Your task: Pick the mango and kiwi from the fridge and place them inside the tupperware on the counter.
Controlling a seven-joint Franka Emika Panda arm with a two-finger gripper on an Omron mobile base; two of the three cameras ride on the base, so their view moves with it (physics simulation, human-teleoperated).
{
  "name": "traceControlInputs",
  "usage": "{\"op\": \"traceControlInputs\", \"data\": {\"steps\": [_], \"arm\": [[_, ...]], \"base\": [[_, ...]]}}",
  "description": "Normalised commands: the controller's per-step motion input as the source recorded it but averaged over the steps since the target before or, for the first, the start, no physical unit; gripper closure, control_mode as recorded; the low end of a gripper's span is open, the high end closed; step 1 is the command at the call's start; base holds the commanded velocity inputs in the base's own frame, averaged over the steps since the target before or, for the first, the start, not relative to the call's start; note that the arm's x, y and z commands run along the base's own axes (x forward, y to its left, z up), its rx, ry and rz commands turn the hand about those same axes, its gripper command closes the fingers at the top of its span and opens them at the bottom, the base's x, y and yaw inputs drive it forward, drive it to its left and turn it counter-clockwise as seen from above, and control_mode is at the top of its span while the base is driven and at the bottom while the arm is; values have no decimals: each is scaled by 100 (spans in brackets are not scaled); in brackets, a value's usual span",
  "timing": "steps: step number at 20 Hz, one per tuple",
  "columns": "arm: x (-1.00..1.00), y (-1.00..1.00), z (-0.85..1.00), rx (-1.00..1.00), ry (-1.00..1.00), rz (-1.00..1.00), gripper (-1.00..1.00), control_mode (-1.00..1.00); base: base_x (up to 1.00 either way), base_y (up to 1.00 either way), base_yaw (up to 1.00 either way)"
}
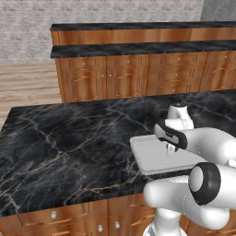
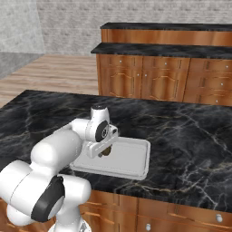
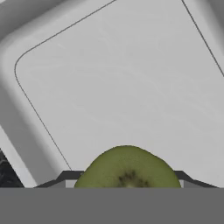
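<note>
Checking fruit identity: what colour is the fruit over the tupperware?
Olive green kiwi, clearest in the hand view.

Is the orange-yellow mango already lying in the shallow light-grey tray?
No, the light-grey tray has a bare floor, with just the green kiwi above it.

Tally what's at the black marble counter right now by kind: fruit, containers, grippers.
Fruit: 1, the round olive-green kiwi, held in the shut dark two-finger gripper
Containers: 1, the shallow light-grey rectangular tupperware on the black marble counter
Grippers: 1
Total: 3

Grey brick wall (image 1: 27, 27), wooden plank floor (image 1: 25, 85), two-tiered back counter (image 1: 138, 48) beyond.
</note>
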Motion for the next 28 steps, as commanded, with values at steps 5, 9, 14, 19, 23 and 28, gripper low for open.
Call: {"op": "traceControlInputs", "data": {"steps": [5, 9, 14, 19, 23, 28], "arm": [[27, 0, -45, 2, 0, 19, 100, -100], [20, 0, -44, 0, 0, 16, 100, -100], [4, 0, -23, 2, 0, 5, -100, -100], [0, 0, 14, 0, 0, 0, -100, -100], [0, 0, 52, 0, 0, 0, -100, -100], [-2, 0, 73, 0, 0, -1, -100, -100]], "base": [[0, 0, 0], [0, 0, 0], [0, 0, 0], [0, 0, 0], [0, 0, 0], [0, 0, 0]]}}
